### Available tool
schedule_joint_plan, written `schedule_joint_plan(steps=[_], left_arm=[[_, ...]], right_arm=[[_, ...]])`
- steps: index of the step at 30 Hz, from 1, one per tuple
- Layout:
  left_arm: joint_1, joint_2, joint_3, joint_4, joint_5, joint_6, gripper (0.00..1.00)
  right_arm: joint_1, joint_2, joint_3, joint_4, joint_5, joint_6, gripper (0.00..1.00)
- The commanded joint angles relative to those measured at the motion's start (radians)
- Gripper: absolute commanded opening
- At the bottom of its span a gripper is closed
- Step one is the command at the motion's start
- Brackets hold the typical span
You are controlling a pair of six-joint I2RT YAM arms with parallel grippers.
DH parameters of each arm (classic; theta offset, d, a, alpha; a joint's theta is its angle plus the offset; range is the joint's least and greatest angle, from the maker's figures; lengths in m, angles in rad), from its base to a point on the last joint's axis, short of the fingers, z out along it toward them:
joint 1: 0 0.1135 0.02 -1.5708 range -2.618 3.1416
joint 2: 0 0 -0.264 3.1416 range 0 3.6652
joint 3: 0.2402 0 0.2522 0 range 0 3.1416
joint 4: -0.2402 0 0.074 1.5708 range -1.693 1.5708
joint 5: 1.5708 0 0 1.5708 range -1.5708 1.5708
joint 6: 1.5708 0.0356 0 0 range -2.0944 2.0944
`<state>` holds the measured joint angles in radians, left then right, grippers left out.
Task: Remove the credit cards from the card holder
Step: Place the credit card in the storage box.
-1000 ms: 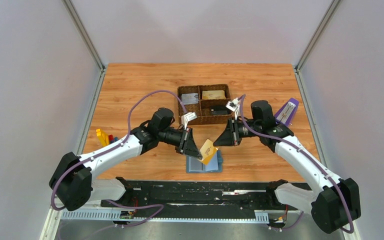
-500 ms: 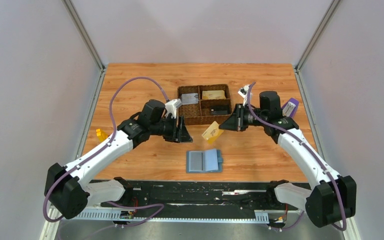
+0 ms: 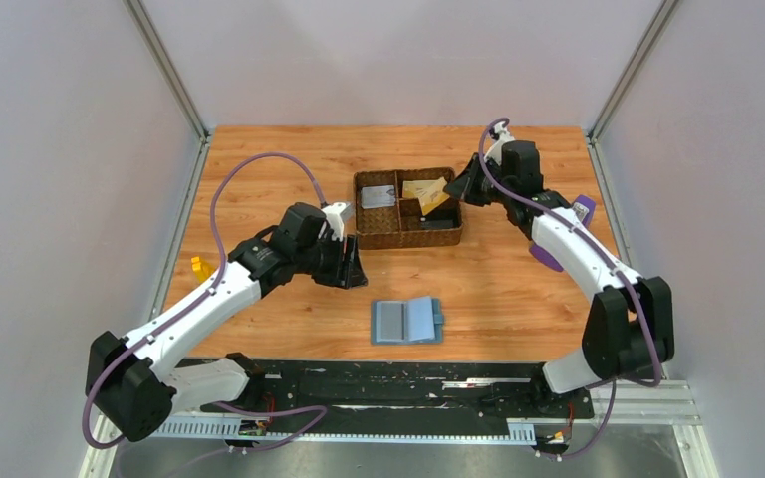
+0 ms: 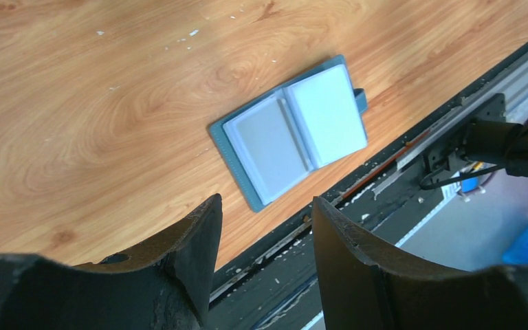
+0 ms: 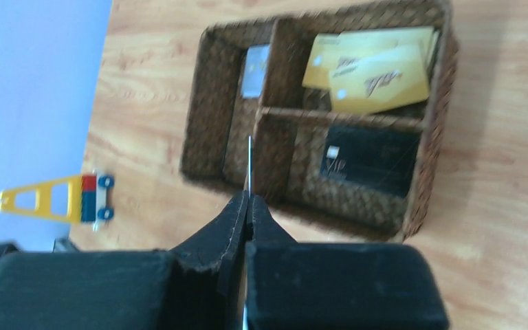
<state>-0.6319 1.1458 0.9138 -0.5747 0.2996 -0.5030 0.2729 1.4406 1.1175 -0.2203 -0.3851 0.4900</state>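
The blue card holder [image 3: 407,321] lies open on the table near the front edge. It also shows in the left wrist view [image 4: 292,130], with pale blue pockets facing up. My left gripper [image 3: 354,269] is open and empty, up and to the left of the holder; it also shows in its own wrist view [image 4: 265,227]. My right gripper [image 3: 455,191] is shut on a credit card, seen edge-on [image 5: 249,155] between the fingers [image 5: 247,199], above the brown woven tray [image 3: 448,237]. Gold cards [image 5: 371,69] lie in one tray compartment.
The tray also holds a black card [image 5: 371,161] and a grey card [image 5: 253,69]. A yellow and red toy block [image 3: 199,266] sits at the left, also in the right wrist view [image 5: 55,199]. A purple metronome [image 3: 545,258] stands partly behind the right arm.
My right gripper has carried the gold card from above the card holder back to the tray. My left gripper has pulled back to the left, away from the holder.
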Motion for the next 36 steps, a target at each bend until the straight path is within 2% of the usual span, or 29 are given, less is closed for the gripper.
schedule_joint_plan(steps=[1,14,36], left_arm=[[0.003,-0.047,0.03,-0.034,-0.052,0.063,0.59],[0.003,-0.091,-0.027,-0.027,-0.036,0.041,0.6],[0.003,-0.076,-0.022,-0.035,-0.051,0.042,0.6]], right_arm=[[-0.015,0.106,0.087,0.163,0.109,0.05,0.0],[-0.057,0.43,0.221,0.342,0.018,0.145,0.0],[-0.097,0.505,0.208,0.395,-0.008,0.162,0.0]])
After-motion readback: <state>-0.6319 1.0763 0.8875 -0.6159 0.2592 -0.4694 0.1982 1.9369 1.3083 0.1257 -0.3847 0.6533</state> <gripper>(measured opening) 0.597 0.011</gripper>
